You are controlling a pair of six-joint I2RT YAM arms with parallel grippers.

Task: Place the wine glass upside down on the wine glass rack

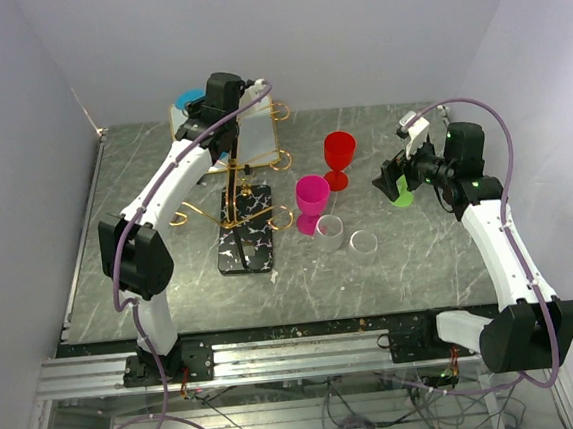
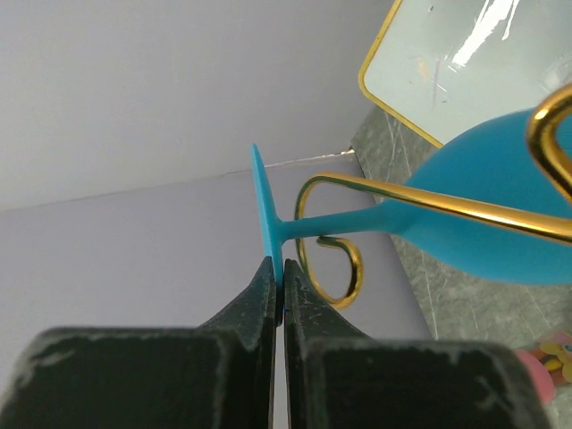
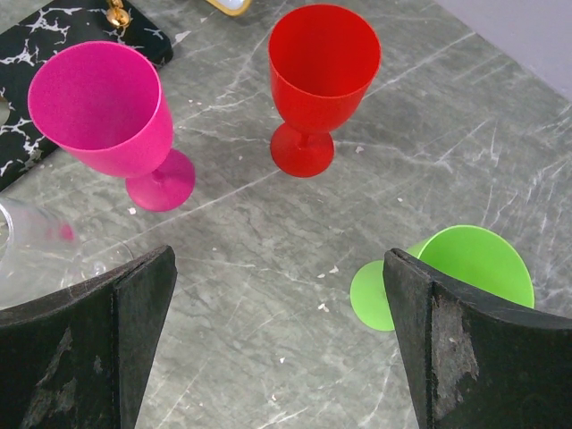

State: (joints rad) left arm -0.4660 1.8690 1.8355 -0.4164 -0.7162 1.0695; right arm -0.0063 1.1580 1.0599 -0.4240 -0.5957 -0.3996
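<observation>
The wine glass (image 2: 500, 165), blue and likely light, slick plastic, sits with its stem in a curled arm of the wine glass rack (image 2: 356, 268). The left gripper (image 2: 278, 273) pinches its thin foot edge, a slip-prone hold; the right gripper (image 3: 279, 268) gapes wide and empty.

Bright, even light; glare on white tray (image 2: 447, 71).

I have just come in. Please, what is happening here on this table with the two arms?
The left claw is shut on the foot of a blue wine glass. The glass's stem appears to pass through the curl of a gold arm of the wine glass rack. The right claw is open and holds nothing, above the table and close to a green glass. A pink glass and a red glass stand upright on the table, not on the rack.
</observation>
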